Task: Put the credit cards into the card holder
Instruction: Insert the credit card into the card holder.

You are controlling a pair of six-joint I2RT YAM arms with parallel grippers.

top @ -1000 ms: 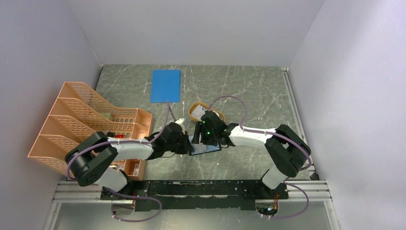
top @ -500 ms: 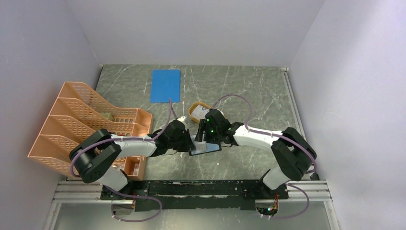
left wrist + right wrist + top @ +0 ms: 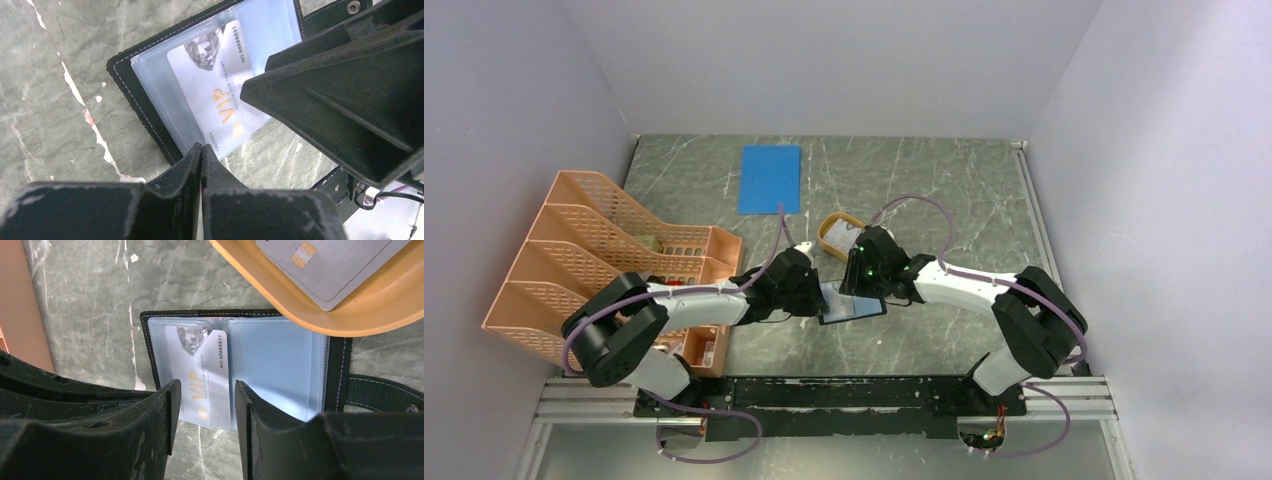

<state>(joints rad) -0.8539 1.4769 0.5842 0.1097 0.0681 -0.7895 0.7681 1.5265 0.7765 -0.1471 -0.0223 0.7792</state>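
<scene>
1. Right hand (image 3: 204, 390) is spread, straddling one card (image 3: 200, 355) in the open wallet (image 3: 280, 365).
2. Left hand (image 3: 201, 150) is pressed together at the wallet's edge.
3. Other cards (image 3: 325, 270) lie in the tray (image 3: 300, 320) beside the wallet, not yet stowed.

Orange mesh rack (image 3: 574, 262), blue sheet (image 3: 770, 178), orange tray (image 3: 828, 233), marble table (image 3: 944, 190).

Credit card (image 3: 202, 375) in clear pocket of card holder (image 3: 280, 370): gold "VIP" lengthwise, black "NO 8888831" along one long edge (last digits unsure), also seen in left wrist view (image 3: 220, 85). Tiny line by the opposite edge too small to read. 2nd card (image 3: 330, 265) in orange tray (image 3: 360, 320): chip only, no legible txt.
</scene>
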